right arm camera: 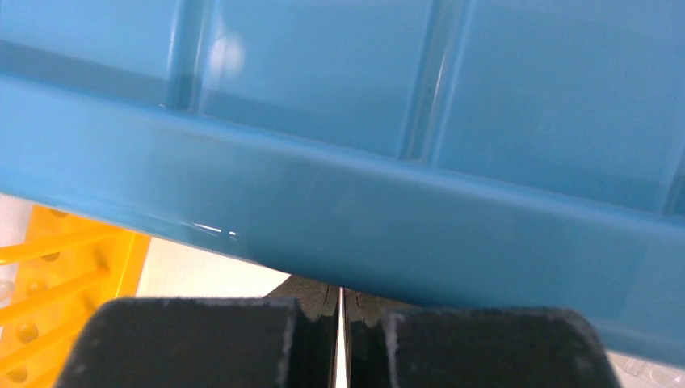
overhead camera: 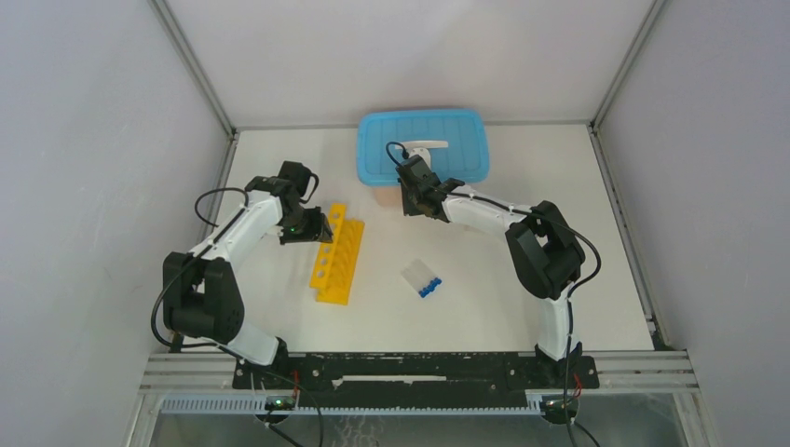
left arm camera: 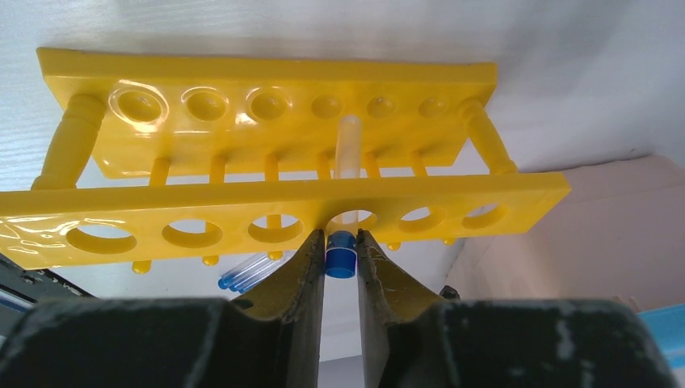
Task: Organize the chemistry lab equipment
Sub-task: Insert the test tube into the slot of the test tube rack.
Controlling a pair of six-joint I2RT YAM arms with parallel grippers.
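Note:
The yellow rack [overhead camera: 337, 256] lies on the table left of centre, and fills the left wrist view [left arm camera: 242, 214]. A clear tube [left arm camera: 349, 149] passes through one of its holes. My left gripper [overhead camera: 317, 228] is at the rack's far end, its jaws [left arm camera: 341, 238] shut on that tube's blue cap. More blue-capped tubes [overhead camera: 424, 279] lie together at mid-table; they show under the rack [left arm camera: 246, 271]. My right gripper [overhead camera: 415, 200] is at the blue bin's near left edge. It is shut [right arm camera: 341, 287], with its tips hidden under the rim.
A blue plastic bin [overhead camera: 447, 135] stands at the back centre; its rim [right arm camera: 404, 202] fills the right wrist view. The rack's edge [right arm camera: 48, 283] shows at that view's lower left. Grey walls enclose the table.

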